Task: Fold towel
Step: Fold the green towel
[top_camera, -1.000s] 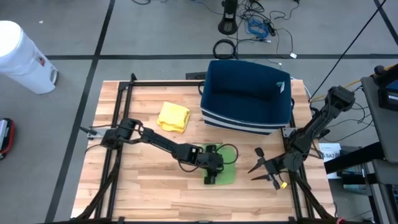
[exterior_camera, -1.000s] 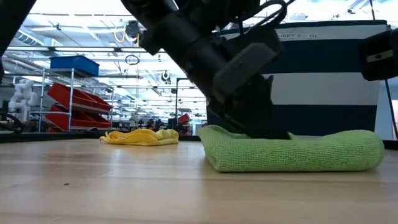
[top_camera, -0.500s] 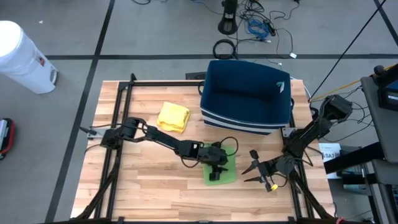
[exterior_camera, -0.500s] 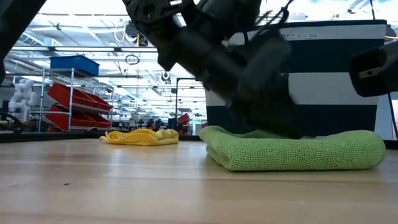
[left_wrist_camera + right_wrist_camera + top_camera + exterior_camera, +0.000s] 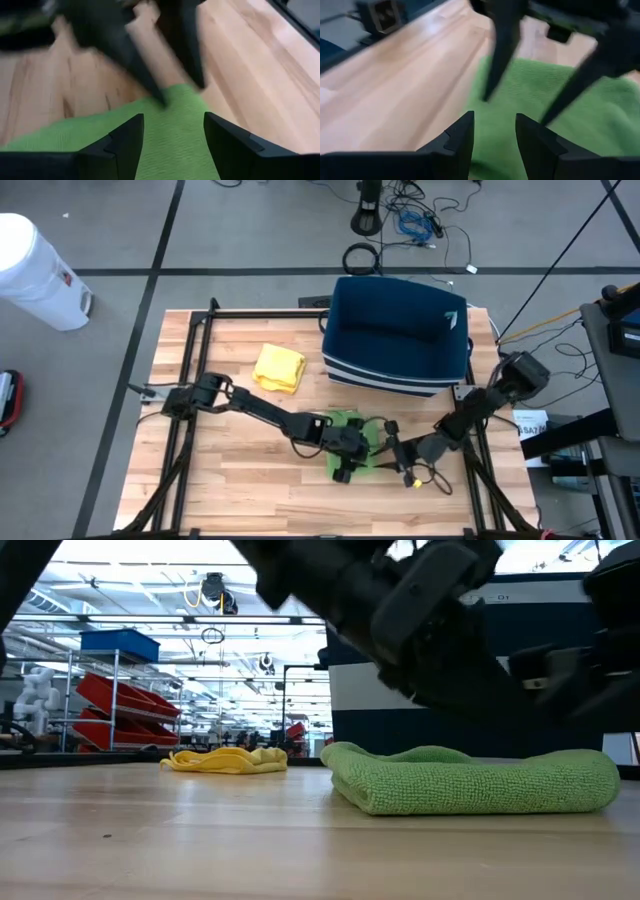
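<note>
Towels: two on the table. One green towel point(image 5: 352, 442) lies folded near the front centre, in front of the bin. One yellow towel point(image 5: 279, 367) lies bunched, well apart from the green one, toward the left rear.
Green towel, detail: in the low view it point(image 5: 470, 780) rests flat on the wood as a thick folded pad with a rounded edge on each side.
Arms: two, both reaching to the green towel from opposite sides.
Left gripper point(image 5: 345, 460): positioned over the green towel. In the left wrist view its two fingers point(image 5: 125, 142) stand spread with green cloth showing in the gap between them; nothing is clamped.
Right gripper point(image 5: 392, 448): at the right edge of the green towel. In the right wrist view its two fingers point(image 5: 461, 137) stand apart above the cloth; nothing is held.
Grippers, relation: tips point toward each other, near one another over the towel.
Bin: one dark blue bin point(image 5: 398, 332) with white stripes, at the rear of the table, just behind the green towel.
Table: one wooden table point(image 5: 240, 480) with a black frame.
Floor: one white container point(image 5: 38, 272) stands beyond the table's left rear corner.
</note>
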Tool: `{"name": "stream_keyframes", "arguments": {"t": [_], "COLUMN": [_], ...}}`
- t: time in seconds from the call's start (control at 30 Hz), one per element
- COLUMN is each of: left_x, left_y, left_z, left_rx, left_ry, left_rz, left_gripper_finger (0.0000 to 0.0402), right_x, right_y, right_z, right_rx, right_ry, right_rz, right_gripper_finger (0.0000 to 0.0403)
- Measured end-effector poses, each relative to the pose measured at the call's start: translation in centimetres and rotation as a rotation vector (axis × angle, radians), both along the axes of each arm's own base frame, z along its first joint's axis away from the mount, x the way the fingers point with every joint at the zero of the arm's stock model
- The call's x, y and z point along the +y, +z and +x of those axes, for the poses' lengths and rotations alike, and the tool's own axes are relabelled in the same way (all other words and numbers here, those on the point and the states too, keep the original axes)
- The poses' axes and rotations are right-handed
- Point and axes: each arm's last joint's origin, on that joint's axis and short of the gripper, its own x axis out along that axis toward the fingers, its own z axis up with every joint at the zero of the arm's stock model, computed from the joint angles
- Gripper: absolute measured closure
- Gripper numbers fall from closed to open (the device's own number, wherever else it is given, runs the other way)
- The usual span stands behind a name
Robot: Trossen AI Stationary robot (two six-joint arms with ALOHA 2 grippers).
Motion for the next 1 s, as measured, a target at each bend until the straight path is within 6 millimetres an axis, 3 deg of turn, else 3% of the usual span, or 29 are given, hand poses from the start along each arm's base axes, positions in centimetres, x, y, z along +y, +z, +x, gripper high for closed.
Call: {"name": "stream_keyframes", "arguments": {"t": [0.23,0.43,0.8,1.0], "left_x": [-2.3,-4.5,-6.9,-6.8], "left_y": [3.3,5.9,6.7,6.5], "left_z": [-0.2,-1.2,-2.5,-2.7], "left_rx": [0.126,0.192,0.224,0.247], "left_ry": [0.008,0.033,0.021,0.035], "left_rz": [0.209,0.333,0.398,0.392], "left_gripper_finger": [0.0188,0.0188,0.0188,0.0188], "right_x": [-1.0,-2.7,-3.8,-3.8], "right_y": [0.0,-0.4,-2.3,-2.2], "right_z": [2.9,4.2,4.3,3.7], "right_rx": [0.0,0.025,0.193,0.314], "right_ry": [-0.018,-0.088,-0.09,-0.071], "right_rz": [-0.005,-0.004,0.078,0.133], "right_gripper_finger": [0.0271,0.0271,0.0271,0.0271]}}
